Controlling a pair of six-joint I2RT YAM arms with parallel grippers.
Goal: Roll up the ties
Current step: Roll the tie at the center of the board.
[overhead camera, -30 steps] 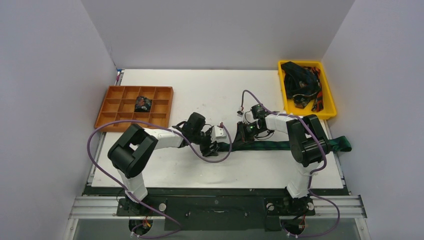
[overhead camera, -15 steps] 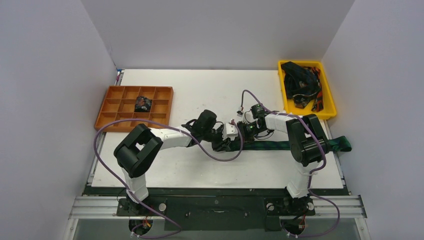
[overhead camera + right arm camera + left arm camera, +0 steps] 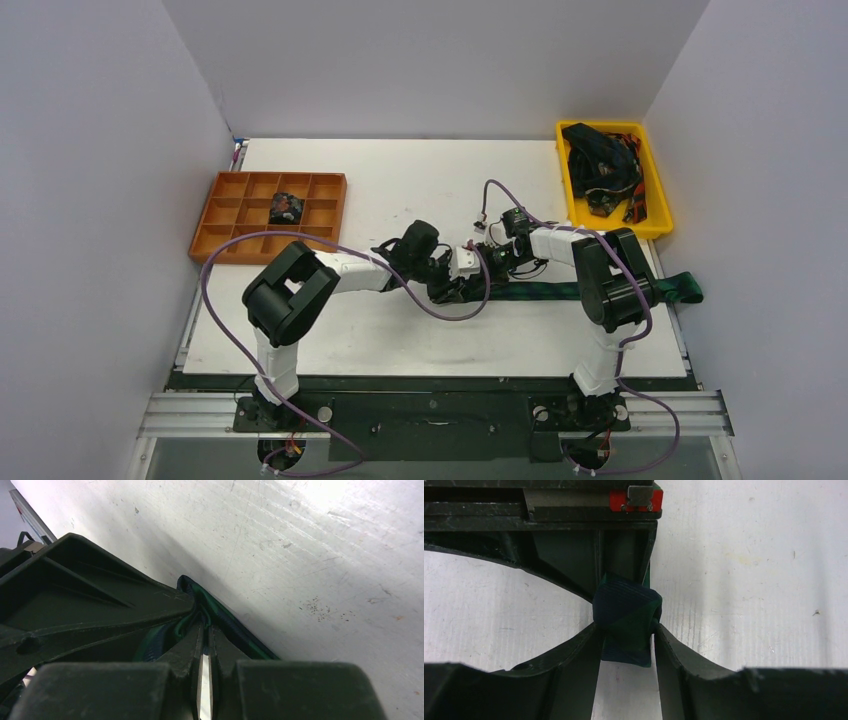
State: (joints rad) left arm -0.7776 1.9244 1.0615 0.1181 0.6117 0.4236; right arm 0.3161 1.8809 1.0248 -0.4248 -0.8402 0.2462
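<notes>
Top view high above, facing down, both wrist views close-up — seemingly sharing the same tie (image 3: 626,620)

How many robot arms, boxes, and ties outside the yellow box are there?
Arms: 2, the left arm and the right arm
Boxes: 2, the orange tray and the yellow bin
Ties outside the bin: 2, the plaid tie and the coil in the tray
Total: 6
</notes>
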